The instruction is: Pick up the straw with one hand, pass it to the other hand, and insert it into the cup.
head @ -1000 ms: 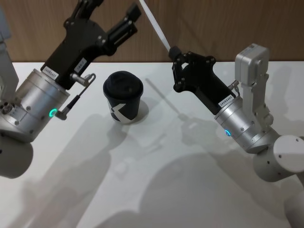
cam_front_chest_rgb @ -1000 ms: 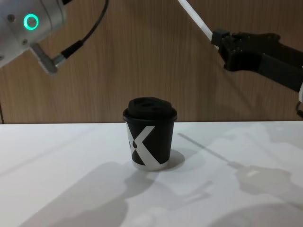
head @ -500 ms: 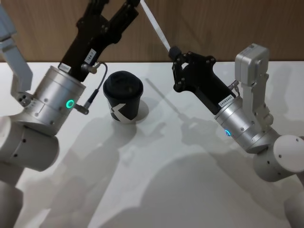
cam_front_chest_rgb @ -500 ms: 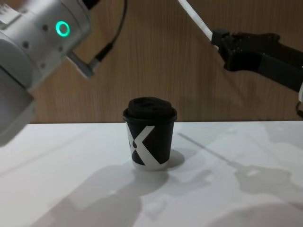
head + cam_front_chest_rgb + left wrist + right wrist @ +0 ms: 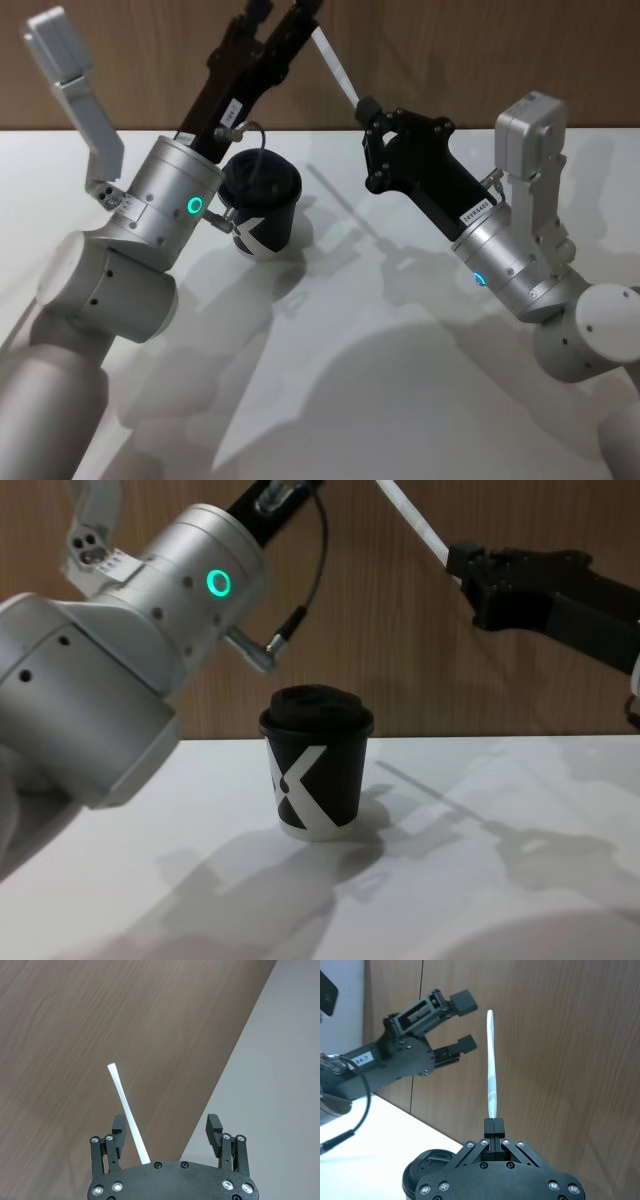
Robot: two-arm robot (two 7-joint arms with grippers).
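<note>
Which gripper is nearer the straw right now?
Right. The right gripper is shut on the lower end of the straw, holding it pointing upward. The left gripper is open beside the straw's upper part, close but not gripping it.

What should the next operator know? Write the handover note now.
Right end effector: shut on the lower end of the straw, holding it aloft.
Left end effector: open, raised close to the straw's upper part, not gripping it.
Cup: upright on the table, lid on.
Done: straw picked up.
Left: close the left end effector on the straw, release the right, insert the straw into the cup.
</note>
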